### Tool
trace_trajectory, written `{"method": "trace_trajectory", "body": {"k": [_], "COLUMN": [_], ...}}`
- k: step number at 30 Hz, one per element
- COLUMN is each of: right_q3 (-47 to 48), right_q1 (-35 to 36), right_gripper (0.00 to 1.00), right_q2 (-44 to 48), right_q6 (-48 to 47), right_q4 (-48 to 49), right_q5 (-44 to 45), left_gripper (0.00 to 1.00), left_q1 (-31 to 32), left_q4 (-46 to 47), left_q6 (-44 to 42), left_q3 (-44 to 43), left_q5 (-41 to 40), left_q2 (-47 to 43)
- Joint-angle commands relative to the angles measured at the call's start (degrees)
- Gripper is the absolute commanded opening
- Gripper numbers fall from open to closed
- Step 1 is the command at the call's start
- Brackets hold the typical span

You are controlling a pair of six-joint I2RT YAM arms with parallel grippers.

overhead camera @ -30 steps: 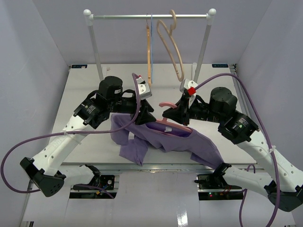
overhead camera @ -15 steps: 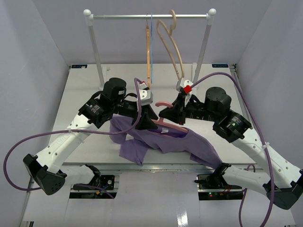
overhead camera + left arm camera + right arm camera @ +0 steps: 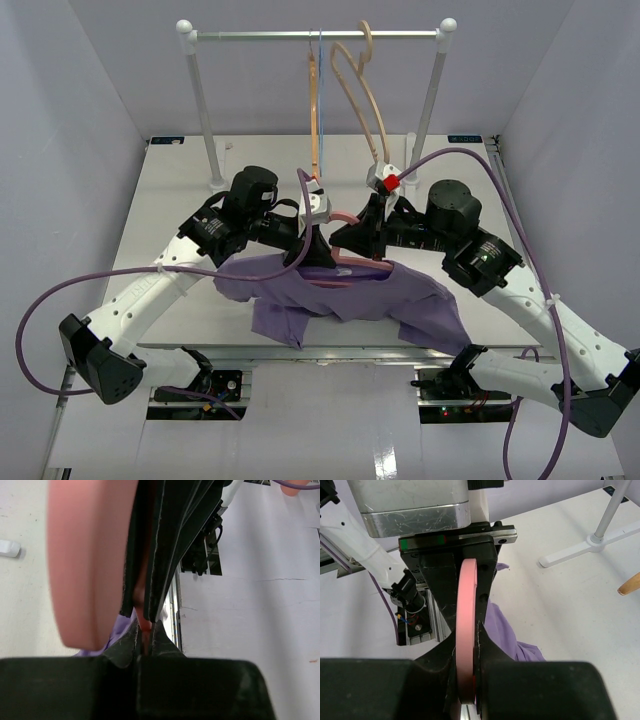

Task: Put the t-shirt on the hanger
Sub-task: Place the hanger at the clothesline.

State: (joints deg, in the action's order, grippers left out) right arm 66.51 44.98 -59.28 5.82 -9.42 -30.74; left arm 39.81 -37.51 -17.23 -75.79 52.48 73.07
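One hanger [image 3: 466,595] in right tool [image 3: 468,645]; overhead alone shows t-shirt [image 3: 400,300] spread

The t-shirt [image 3: 420,305] is soft, matt lavender cloth, limp and creased. The hanger [image 3: 466,610] is smooth pink plastic with a faint sheen. The left gripper [image 3: 145,632] and right gripper [image 3: 468,650] have matt black plastic fingers, and a housing [image 3: 415,502] above them is scratched, brushed silver metal. The rail [image 3: 260,35] is bright polished metal. The wooden hangers [image 3: 372,110] on it are smooth tan wood. The table [image 3: 180,180] is flat, matt white.
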Motion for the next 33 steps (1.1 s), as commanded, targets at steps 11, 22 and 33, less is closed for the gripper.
{"method": "trace_trajectory", "body": {"k": [11, 22, 33], "right_q3": [3.8, 20.0, 20.2], "right_q1": [-0.3, -0.3, -0.2], "right_gripper": [0.56, 0.54, 0.51], "right_q2": [3.6, 1.8, -2.1], "right_q6": [-10.7, -12.4, -17.9], "right_q4": [-9.9, -21.1, -26.1], "right_q5": [-0.3, -1.1, -4.9], "left_gripper": [0.0, 0.0, 0.0], "left_q1": [0.2, 0.2, 0.2], "left_q4": [-1.6, -2.1, -2.1], "left_q6": [0.8, 3.0, 4.2], "left_q3": [-5.1, -7.4, -7.7], "left_q5": [-3.4, -9.1, -5.4], "left_q2": [-4.7, -11.3, -11.8]}}
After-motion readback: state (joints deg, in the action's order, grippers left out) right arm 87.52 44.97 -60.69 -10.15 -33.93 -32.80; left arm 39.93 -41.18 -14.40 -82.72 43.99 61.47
